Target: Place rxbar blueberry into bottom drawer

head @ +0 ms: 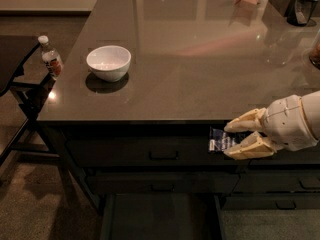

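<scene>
The bottom drawer stands pulled open, lowest in its stack. Above it, just off the front edge of the tabletop, the claw is clamped on the rxbar blueberry. Farther back, a white bowl sits on the tabletop. A water bottle stands off its left side.

Gripper at far right: two pale cream-yellow fingers, wedge-shaped, tapered toward tips. Bulky white rounded wrist housing shown behind them, faint panel seams noted.
</scene>
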Available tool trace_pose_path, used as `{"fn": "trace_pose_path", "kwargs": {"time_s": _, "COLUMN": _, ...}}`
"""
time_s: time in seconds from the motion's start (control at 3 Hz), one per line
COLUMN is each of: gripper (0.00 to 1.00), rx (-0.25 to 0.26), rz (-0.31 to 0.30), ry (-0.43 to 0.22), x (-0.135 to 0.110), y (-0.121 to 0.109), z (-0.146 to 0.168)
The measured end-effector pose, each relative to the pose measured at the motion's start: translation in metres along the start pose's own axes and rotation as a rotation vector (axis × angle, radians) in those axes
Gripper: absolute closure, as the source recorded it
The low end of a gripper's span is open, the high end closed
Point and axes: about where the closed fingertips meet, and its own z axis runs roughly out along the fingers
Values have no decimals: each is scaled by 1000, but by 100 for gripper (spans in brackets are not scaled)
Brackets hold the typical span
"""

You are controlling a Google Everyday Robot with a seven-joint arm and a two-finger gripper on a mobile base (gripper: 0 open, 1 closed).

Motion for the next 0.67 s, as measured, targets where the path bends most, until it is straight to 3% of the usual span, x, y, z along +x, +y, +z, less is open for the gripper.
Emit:
{"fn": "trace_pose_path", "kwargs": {"time_s": 0.33, "gripper": 100, "rx": 8, "rz": 15, "ry": -32, "x": 10, "y": 19, "z": 22}}
{"fn": "trace_pose_path", "kwargs": {"time_s": 0.67, "gripper": 100, "rx": 9, "rz": 43, "ry": -32, "x": 34, "y": 47, "z": 63}}
